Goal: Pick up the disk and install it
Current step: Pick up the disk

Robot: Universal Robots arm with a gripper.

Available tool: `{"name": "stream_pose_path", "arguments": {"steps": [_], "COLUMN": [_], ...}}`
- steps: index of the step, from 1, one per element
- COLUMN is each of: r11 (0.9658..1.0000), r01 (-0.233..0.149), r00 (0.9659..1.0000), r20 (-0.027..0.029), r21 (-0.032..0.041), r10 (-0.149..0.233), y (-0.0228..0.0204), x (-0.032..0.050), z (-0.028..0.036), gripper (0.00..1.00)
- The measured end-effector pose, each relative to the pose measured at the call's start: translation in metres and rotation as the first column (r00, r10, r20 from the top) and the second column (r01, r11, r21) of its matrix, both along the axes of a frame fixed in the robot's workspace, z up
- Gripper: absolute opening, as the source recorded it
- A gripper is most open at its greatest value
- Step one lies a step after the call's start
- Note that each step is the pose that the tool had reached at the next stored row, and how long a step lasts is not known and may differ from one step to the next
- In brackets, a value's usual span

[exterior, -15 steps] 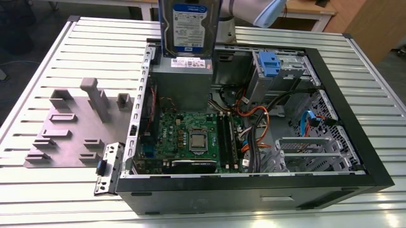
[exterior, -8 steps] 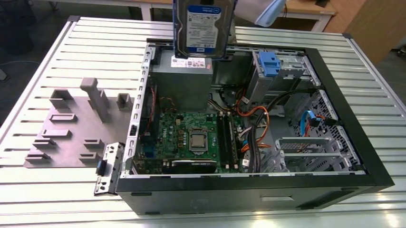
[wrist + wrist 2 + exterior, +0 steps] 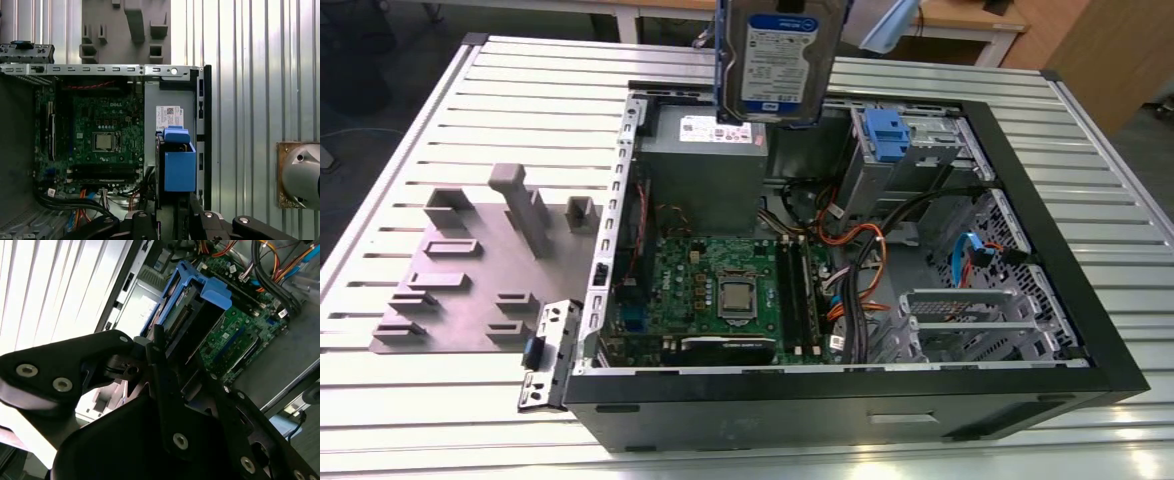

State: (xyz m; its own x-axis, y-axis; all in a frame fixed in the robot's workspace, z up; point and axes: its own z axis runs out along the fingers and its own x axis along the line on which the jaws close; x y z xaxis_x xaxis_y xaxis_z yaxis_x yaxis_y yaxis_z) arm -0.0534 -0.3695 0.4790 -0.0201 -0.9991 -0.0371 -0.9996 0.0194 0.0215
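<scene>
Pinching the disk (image 3: 781, 60) by one end, fingers (image 3: 159, 370) of the gripper (image 3: 172, 212) clamped on both flat faces, apparently. Hanging it on edge straight out beyond the fingertips, over the open computer case (image 3: 787, 410). Stiff, dense, smooth metal: likely slippery, shock-shy. Best gripped across the faces, clear of the blue bracket rails (image 3: 179, 167).

The disk (image 3: 179, 167), turned edge-on with its blue bracket towards the camera, is seen clamped in the black gripper (image 3: 172, 215). It is held over the grey power-supply box (image 3: 167, 95) at a corner of the open computer case (image 3: 125, 70). A green motherboard (image 3: 95, 120) is seen inside the case. A grey fixture plate (image 3: 125, 25) is laid on the slatted table (image 3: 250, 75) just beside the case.
</scene>
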Motion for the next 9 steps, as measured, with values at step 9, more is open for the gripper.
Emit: {"name": "stream_pose_path", "arguments": {"steps": [9], "r11": [1.0000], "r01": [0.000], "r00": [1.0000], "r20": [0.0001], "r21": [0.0001], "r10": [0.000], "y": [-0.0001], "x": [0.0282], "z": [-0.0003], "gripper": [0.35]}}
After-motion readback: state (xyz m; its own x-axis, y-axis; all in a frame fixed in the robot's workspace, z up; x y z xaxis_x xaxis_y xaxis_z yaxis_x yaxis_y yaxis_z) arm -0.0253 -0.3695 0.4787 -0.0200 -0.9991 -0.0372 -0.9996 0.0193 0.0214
